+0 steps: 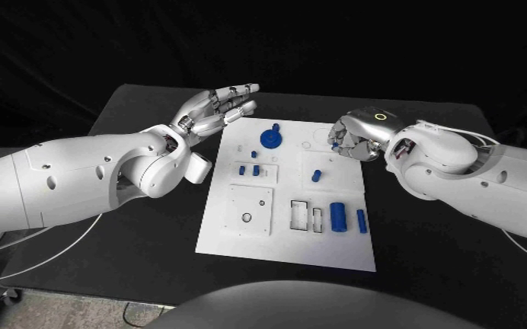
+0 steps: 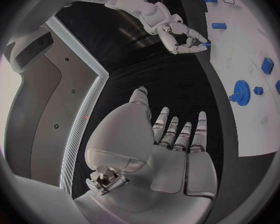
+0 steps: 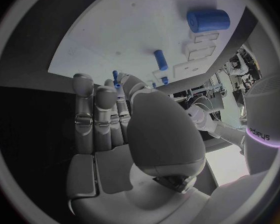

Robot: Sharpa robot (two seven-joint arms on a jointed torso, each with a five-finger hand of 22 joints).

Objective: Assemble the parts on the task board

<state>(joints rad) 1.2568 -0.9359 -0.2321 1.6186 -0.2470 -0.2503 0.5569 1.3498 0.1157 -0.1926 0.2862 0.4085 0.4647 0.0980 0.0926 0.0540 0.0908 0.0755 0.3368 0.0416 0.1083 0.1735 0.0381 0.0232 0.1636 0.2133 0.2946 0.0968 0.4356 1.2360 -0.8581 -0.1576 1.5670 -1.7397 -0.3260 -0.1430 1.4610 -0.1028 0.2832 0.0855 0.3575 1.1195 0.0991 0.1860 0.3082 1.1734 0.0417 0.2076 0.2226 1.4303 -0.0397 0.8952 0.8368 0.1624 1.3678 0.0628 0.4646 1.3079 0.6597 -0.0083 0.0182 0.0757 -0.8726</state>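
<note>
Several blue parts are seen on the white task board [image 1: 288, 247], which lies flat mid-worktop [image 1: 132, 260]: a gear [image 1: 270, 138] near the far edge, small pegs [image 1: 249, 170] on the left side, a short peg [image 1: 316, 176] centre-right, two cylinders [image 1: 348, 218] by the near slots. Left hand [image 1: 220, 107] is held beside the board's far-left corner, fingers [image 2: 177, 134] spread, nothing gripped. Right hand [image 1: 353, 137] is over the far-right edge, fingers curled; a small blue tip [image 2: 207, 45] is seen at its fingertips, but a grip cannot be confirmed.
</note>
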